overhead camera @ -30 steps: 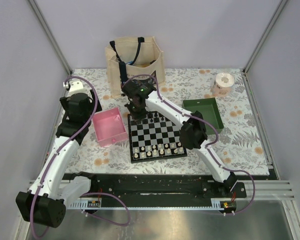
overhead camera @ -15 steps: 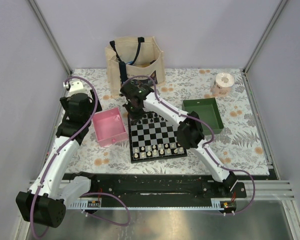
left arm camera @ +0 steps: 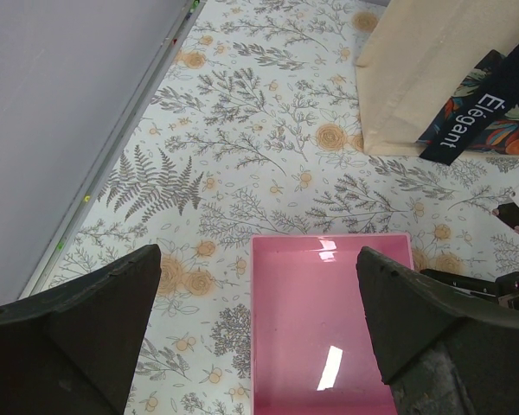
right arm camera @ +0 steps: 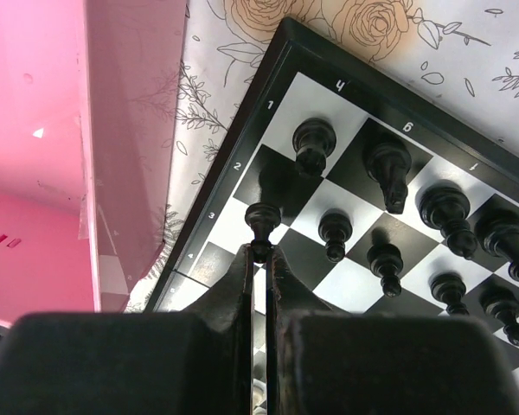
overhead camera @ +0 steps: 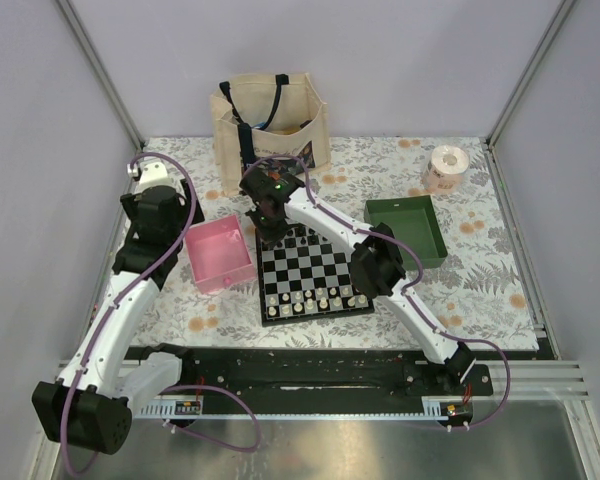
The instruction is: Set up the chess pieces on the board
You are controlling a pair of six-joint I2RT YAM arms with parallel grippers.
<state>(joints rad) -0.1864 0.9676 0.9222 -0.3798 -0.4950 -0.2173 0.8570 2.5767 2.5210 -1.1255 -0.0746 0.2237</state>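
Over the board's (right arm camera: 324, 99) corner squares, the right hand (right arm camera: 260, 252) pinches a black pawn (right arm camera: 261, 216) that could topple or knock neighbouring pieces (right arm camera: 335, 229) if released off-centre.

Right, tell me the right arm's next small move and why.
Probably ease straight down until the black pawn seats. The right tool is shut on it at the end of the pawn row, in front of the corner rook; I cannot tell whether its base touches the board yet.
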